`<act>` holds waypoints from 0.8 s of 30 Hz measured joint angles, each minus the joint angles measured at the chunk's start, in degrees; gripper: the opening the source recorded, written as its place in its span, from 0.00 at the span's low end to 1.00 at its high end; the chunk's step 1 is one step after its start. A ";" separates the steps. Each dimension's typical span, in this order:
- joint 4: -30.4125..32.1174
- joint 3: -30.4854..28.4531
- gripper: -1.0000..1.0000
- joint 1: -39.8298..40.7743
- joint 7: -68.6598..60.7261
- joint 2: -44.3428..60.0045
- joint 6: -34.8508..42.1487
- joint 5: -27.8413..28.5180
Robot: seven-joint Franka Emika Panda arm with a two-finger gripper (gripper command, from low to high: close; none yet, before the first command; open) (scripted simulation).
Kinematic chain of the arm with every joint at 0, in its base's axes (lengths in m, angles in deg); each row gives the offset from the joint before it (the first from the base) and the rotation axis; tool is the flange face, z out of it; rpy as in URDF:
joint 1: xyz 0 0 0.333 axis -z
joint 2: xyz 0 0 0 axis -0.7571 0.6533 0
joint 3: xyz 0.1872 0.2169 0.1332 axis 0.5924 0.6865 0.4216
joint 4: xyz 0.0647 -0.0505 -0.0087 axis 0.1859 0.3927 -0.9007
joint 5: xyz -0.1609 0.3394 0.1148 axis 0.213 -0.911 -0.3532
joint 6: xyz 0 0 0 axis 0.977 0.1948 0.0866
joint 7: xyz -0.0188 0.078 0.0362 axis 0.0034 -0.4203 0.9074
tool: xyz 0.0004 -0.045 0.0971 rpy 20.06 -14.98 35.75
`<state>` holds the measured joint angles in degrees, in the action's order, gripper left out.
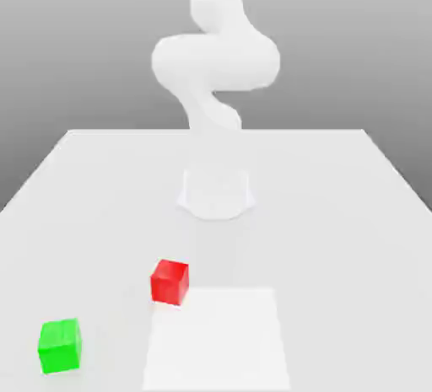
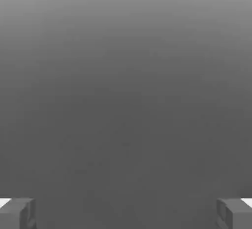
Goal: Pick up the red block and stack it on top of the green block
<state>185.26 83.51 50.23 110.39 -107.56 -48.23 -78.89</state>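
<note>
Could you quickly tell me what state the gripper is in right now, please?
Gripper: open, fingers wide apart, holding nothing.

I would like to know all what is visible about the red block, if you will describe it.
The red block is a small, plain cube with smooth, unmarked faces, its shades of red varying by face. It sits on the pale table, turned at an angle, beside the white patch's far corner on the exterior view's left. No gripper holds it.
</note>
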 joint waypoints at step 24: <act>31.71 -1.48 0.00 10.61 -1.74 51.61 -41.91 -3.60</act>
<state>216.97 82.03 60.84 108.65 -55.95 -90.14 -82.48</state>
